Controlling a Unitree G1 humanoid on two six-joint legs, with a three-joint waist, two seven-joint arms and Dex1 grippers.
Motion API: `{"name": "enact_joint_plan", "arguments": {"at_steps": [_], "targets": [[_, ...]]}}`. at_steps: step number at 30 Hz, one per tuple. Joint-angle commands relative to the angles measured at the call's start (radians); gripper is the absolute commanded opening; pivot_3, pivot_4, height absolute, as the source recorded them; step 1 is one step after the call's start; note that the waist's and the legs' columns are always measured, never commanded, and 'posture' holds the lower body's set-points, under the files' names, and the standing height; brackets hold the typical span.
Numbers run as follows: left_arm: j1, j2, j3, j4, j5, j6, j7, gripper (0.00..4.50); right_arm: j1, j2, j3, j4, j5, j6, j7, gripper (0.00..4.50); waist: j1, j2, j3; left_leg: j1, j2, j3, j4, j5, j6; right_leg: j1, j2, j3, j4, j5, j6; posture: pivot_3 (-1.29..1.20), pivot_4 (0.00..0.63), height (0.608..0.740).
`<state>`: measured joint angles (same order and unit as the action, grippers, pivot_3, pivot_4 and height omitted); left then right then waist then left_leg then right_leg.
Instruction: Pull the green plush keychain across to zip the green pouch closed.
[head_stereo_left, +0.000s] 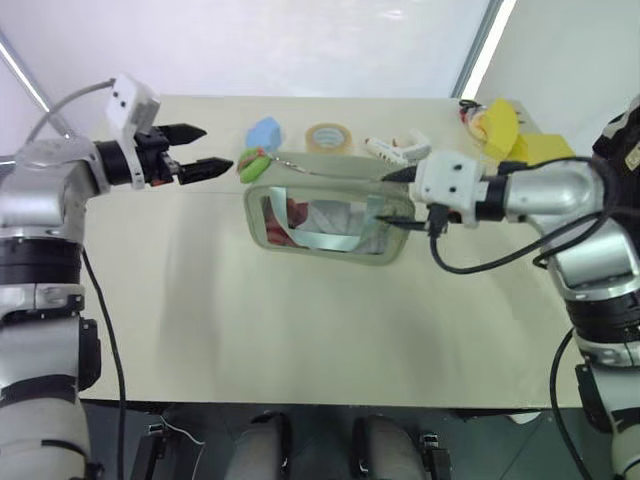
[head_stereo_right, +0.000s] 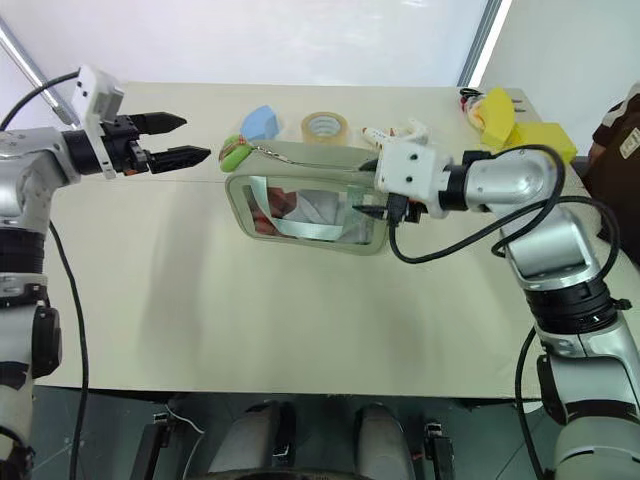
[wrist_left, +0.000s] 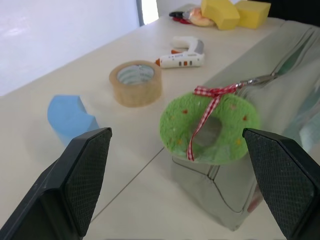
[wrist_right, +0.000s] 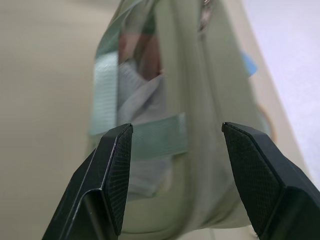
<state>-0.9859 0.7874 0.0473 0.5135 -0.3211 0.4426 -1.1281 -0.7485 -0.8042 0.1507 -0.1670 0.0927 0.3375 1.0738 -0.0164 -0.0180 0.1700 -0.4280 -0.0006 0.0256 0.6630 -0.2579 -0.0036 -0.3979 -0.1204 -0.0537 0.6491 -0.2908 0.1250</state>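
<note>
The green pouch (head_stereo_left: 325, 215) stands upright near the middle of the beige table (head_stereo_left: 300, 340), its clear plastic window facing the robot. A pale mint strap lies across the outside of the window. Through the window show white material and something reddish at the end nearer the left arm; the window is too glossy to say what these contents are. The pouch is soft sage fabric, rectangular with rounded corners, with a zipper along its top edge.

The green plush keychain (wrist_left: 210, 127) hangs at the pouch's top corner nearest the left arm. It is a fuzzy lime ring with small coloured specks, tied with a red-and-white checked ribbon and joined to a metal zipper pull.

The left gripper (head_stereo_left: 200, 150) hovers just beside the keychain, fingers spread wide and holding nothing. The right gripper (wrist_right: 172, 175) sits at the opposite end of the pouch, fingers parted to either side of the fabric without pinching it.

Behind the pouch lie a light-blue foam block (head_stereo_left: 264, 132), a roll of tan tape (head_stereo_left: 328, 138), a white glue gun (wrist_left: 182, 52) and yellow blocks (head_stereo_left: 515, 135).
</note>
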Motion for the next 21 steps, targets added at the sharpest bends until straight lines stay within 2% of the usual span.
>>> {"name": "enact_joint_plan", "arguments": {"at_steps": [1,4,8,15,21], "targets": [[-0.057,0.008,-0.006,0.04,0.04,-0.067,-0.01,4.5,-0.011,-0.011,-0.006,-0.007,-0.028,-0.022,-0.018,2.93,0.002,0.0,0.0,0.0,0.0,0.0,0.0,0.0,0.0,0.0,0.0,0.0,0.0,0.0,0.0,0.0,0.15,0.74],[-0.079,-0.014,-0.023,0.1,0.074,-0.118,-0.004,4.5,0.014,-0.024,0.011,0.003,-0.052,-0.069,-0.003,2.15,0.004,0.0,0.0,0.0,0.0,0.001,0.0,0.0,0.0,0.001,0.0,0.0,0.0,0.0,0.0,0.0,0.15,0.74],[-0.108,-0.06,-0.037,0.176,0.113,-0.175,0.017,4.5,0.028,-0.027,0.01,0.007,-0.065,-0.121,0.0,0.18,0.005,0.0,0.0,0.0,0.0,0.001,0.001,0.0,0.0,0.001,0.0,0.0,0.0,0.0,0.0,0.0,0.15,0.74],[-0.145,-0.162,-0.033,0.259,0.129,-0.223,0.035,4.5,0.057,-0.034,0.019,-0.007,-0.085,-0.15,0.0,0.08,0.004,0.0,0.0,0.0,0.0,0.001,0.001,0.0,0.0,0.001,0.0,-0.001,0.0,0.0,0.0,0.0,0.15,0.74],[-0.13,-0.186,-0.043,0.22,0.122,-0.198,-0.027,4.5,0.043,-0.015,0.021,-0.006,-0.081,-0.136,-0.011,0.08,0.003,0.0,0.0,0.0,0.0,0.001,0.001,0.0,0.0,0.002,0.0,-0.001,0.0,0.0,0.0,0.0,0.15,0.74]]}}
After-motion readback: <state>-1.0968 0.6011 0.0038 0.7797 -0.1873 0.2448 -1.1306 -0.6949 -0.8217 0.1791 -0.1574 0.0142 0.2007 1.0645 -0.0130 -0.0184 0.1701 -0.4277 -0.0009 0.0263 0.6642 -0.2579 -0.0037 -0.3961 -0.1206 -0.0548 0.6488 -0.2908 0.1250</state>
